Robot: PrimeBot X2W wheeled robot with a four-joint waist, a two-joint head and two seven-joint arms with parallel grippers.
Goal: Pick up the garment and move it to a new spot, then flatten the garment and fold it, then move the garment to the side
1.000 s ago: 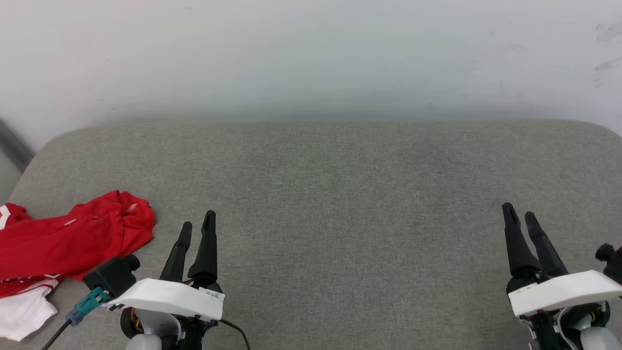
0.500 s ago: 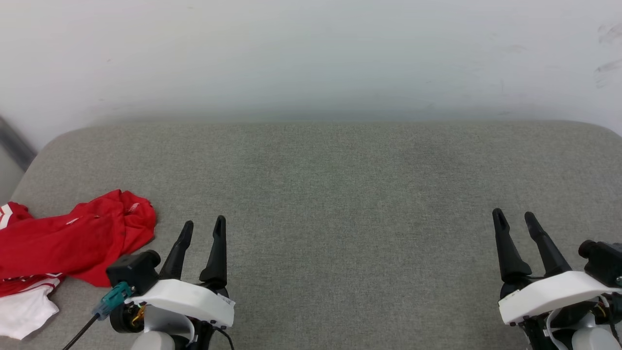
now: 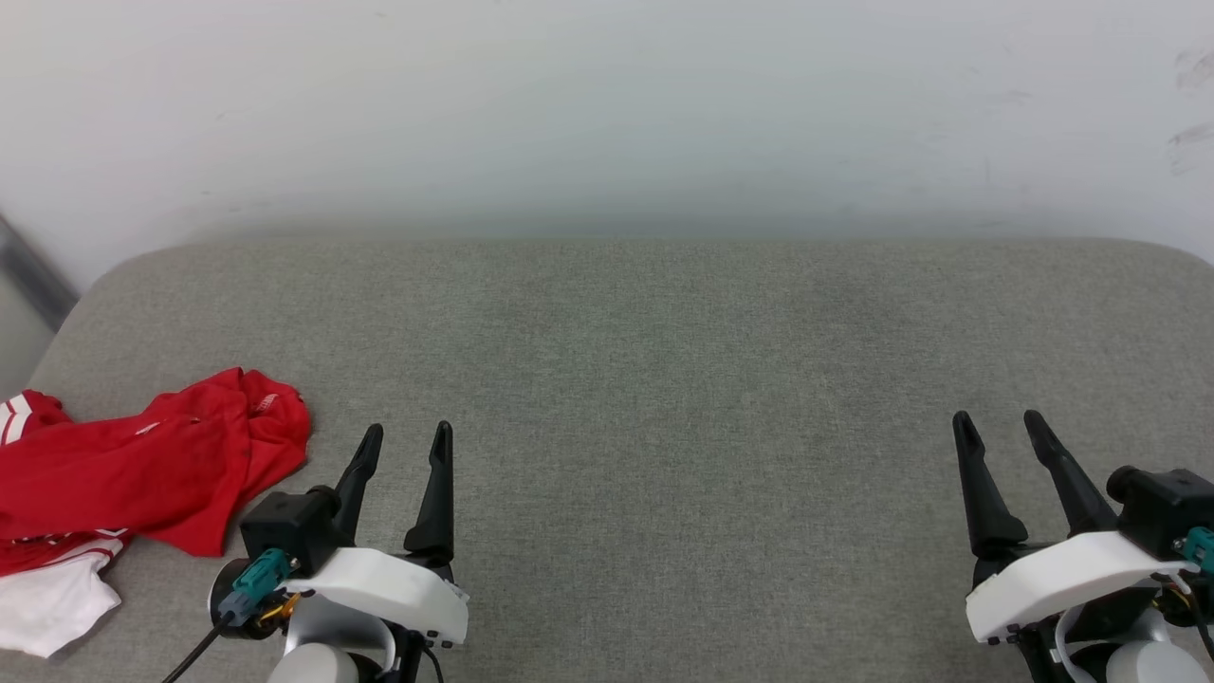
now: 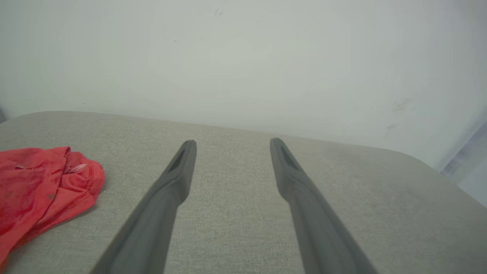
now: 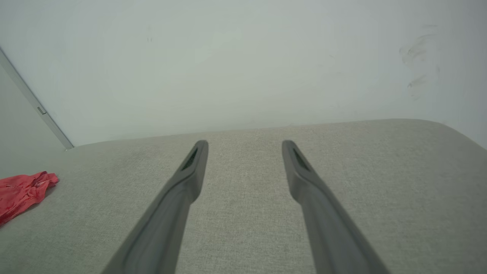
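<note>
The garment (image 3: pixel 142 470), a red jersey with a white sleeve and striped trim, lies crumpled at the left edge of the grey padded surface (image 3: pixel 664 379). Its red bulk also shows in the left wrist view as the garment (image 4: pixel 42 182) and far left in the right wrist view as the garment (image 5: pixel 23 190). My left gripper (image 3: pixel 410 438) hovers open just right of the garment, nothing between its fingers (image 4: pixel 179 171). My right gripper (image 3: pixel 998 422) stands open at the lower right, far from the cloth, fingers (image 5: pixel 194 167) apart and empty.
A pale wall (image 3: pixel 607 114) rises behind the padded surface. The surface's rounded left corner (image 3: pixel 104 285) and right corner (image 3: pixel 1176 261) mark its ends. Bare grey fabric stretches between the two grippers.
Both grippers' fingers have stayed open. The left gripper has shifted slightly right, and the right gripper slightly left. The garment lies as before.
</note>
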